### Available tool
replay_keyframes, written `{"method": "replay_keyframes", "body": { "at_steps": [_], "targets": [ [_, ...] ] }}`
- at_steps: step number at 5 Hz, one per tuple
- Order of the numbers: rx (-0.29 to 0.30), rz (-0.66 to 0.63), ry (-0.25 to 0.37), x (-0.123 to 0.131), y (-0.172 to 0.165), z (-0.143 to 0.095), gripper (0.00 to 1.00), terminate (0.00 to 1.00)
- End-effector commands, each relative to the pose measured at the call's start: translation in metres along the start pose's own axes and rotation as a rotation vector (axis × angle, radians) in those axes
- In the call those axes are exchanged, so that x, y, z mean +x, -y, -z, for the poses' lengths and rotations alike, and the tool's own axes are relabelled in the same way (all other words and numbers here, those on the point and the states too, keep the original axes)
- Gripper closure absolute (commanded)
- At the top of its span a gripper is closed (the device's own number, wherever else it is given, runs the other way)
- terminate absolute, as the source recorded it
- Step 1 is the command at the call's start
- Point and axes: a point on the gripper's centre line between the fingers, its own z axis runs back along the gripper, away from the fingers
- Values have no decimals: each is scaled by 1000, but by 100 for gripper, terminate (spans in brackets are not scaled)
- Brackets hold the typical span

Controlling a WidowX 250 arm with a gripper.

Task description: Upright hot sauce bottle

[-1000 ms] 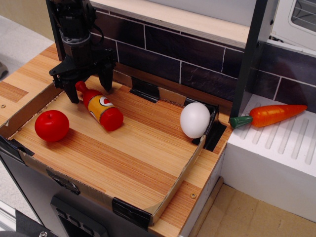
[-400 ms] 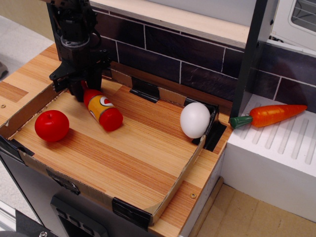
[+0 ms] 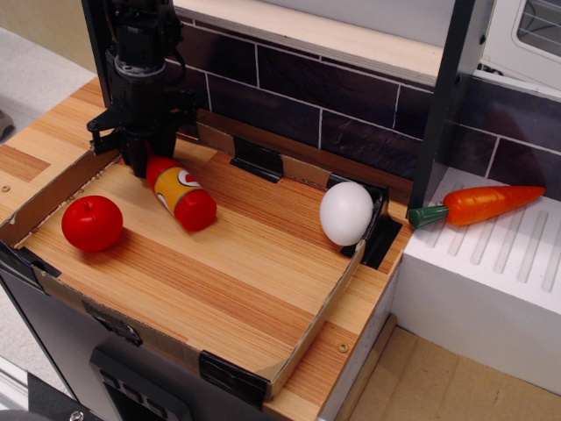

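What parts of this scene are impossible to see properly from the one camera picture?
- Neck and cap of the hot sauce bottle: hidden behind the gripper.
- The gripper's fingertips: they merge into a dark mass, so the grip cannot be confirmed.
- The arm above the gripper: cut off by the top edge.
- The oval mark on the bottle's label: too small to read.
- The white egg's far side and resting spot: hidden by the egg itself.

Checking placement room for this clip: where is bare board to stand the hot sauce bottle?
Bare wood spans the front of the tray, between apple and egg. The back-left corner is crowded: the gripper is closed on the lying hot sauce bottle.
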Motion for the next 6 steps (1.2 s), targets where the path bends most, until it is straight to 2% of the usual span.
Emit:
{"method": "replay_keyframes", "body": {
  "at_steps": [1, 2, 3, 4, 5, 6],
  "targets": [
    [-38, 54, 278, 2, -3, -62, 100, 0],
    [-86, 43, 353, -4, -7, -78, 100, 0],
    [-145, -43, 529, -12, -7, -85, 100, 0],
    [-181, 0, 614, -16, -2, -84, 100, 0],
    [-247, 17, 709, -18, 3, -90, 100, 0],
    [-323, 35, 866, -19, 9, -98, 100, 0]
  ]
}}
